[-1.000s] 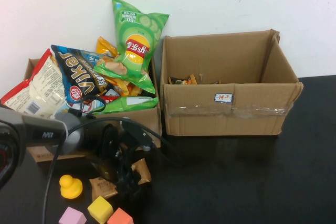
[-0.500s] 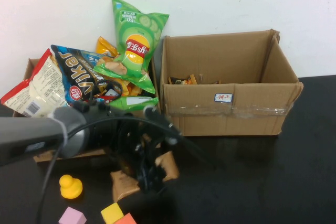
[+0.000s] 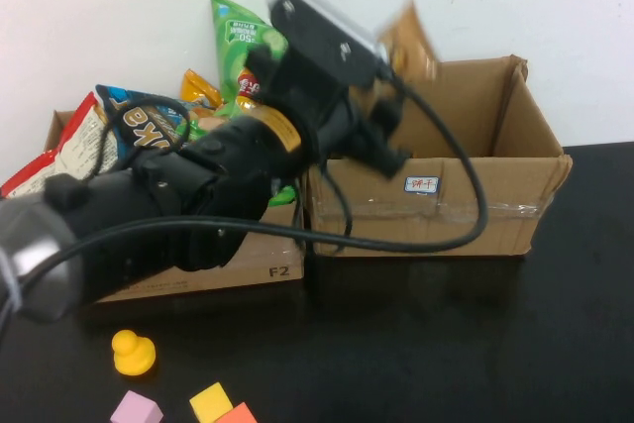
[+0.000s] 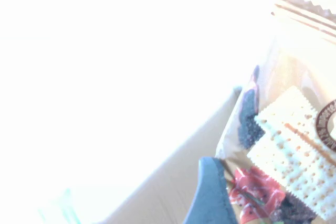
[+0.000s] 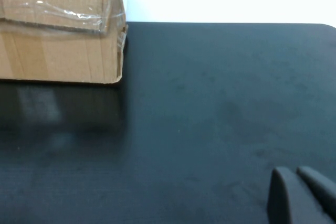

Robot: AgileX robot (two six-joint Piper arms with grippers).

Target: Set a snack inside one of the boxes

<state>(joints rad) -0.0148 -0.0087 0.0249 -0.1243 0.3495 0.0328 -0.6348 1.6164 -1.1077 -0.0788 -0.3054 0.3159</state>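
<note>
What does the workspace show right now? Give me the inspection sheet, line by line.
Surface: black table.
Job's things: brown snack packet held up above the right box, which holds a few snacks; left box heaped with chip bags.
Clutter: yellow duck, pink, yellow and orange blocks at the front left.
Grippers: left gripper raised over the right box, fingers shut on the cracker packet; right gripper low over the bare table beside the box, fingers together.
Cables: black cable looping off the left arm.
Surroundings: white wall.
</note>
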